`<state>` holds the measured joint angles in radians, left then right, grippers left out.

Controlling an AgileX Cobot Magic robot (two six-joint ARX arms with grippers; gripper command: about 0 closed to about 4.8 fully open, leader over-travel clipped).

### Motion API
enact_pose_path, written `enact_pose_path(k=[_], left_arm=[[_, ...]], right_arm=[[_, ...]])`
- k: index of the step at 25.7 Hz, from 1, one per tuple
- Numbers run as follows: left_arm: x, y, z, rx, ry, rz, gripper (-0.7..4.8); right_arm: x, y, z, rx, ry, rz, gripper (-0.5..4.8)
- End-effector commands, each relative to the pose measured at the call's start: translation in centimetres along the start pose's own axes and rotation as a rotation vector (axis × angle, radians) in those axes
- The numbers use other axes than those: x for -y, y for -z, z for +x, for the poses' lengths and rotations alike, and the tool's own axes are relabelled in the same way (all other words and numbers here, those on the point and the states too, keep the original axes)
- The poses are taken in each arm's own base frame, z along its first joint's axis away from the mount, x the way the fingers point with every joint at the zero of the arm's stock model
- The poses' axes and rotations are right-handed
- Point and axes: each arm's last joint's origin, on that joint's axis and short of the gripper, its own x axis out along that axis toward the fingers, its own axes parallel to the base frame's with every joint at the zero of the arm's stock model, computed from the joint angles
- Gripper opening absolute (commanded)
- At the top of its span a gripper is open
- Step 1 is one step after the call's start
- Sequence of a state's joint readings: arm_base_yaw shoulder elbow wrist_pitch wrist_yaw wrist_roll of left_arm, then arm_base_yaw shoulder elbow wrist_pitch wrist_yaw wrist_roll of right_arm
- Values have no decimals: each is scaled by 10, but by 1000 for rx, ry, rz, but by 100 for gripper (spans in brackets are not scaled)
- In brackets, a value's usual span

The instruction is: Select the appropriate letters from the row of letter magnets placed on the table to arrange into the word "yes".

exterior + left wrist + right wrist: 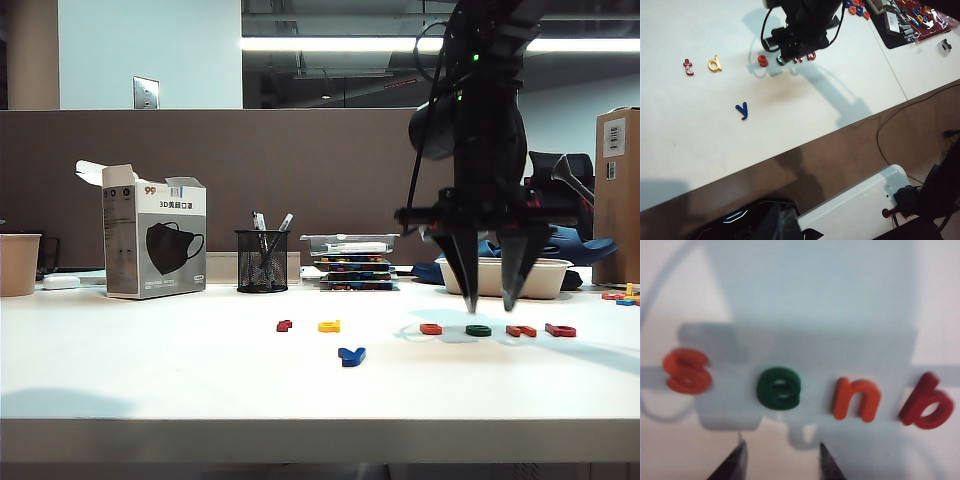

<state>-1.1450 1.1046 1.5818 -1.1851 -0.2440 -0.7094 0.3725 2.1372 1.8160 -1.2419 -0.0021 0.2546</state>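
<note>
On the white worktop (150,370) the letters lie in a loose row: a dark red t (688,66), a yellow d (714,63), then a gap, then an orange-red s (686,371), a green e (779,388), an orange n (856,398) and a red b (925,401) close together, none touching. The blue y (742,110) lies apart from the row, nearer the front edge of the worktop, roughly below the gap between the d and the s. The right gripper (492,300) hangs pointing down just above the green e, its dark fingers (735,462) spread apart with nothing between them; seen from the right wrist camera, the two tips sit on the near side of the e, level with its width and not touching it. The left gripper is held high above the worktop, its fingers shut on nothing. At the back of the worktop stand a face-mask box (153,240), a black mesh pen cup (261,261), a stack of flat cases (354,262) and a shallow tray (545,279).
</note>
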Motion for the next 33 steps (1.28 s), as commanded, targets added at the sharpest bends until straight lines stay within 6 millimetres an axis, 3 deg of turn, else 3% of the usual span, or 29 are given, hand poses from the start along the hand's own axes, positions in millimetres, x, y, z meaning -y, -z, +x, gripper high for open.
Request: enact_pose_path(k=[1,7,33], left_arm=[[1,-1,-2,13,13,-6,-6],[1,-2,-2,14,13,-6,-6],[1,-2,-2,14,13,-6,-6]], right_arm=[[-2,7,4,10,-4,-2,179],[-5,5,-2,118,-42,14,179],[1,0,19,142,-32,32,179]])
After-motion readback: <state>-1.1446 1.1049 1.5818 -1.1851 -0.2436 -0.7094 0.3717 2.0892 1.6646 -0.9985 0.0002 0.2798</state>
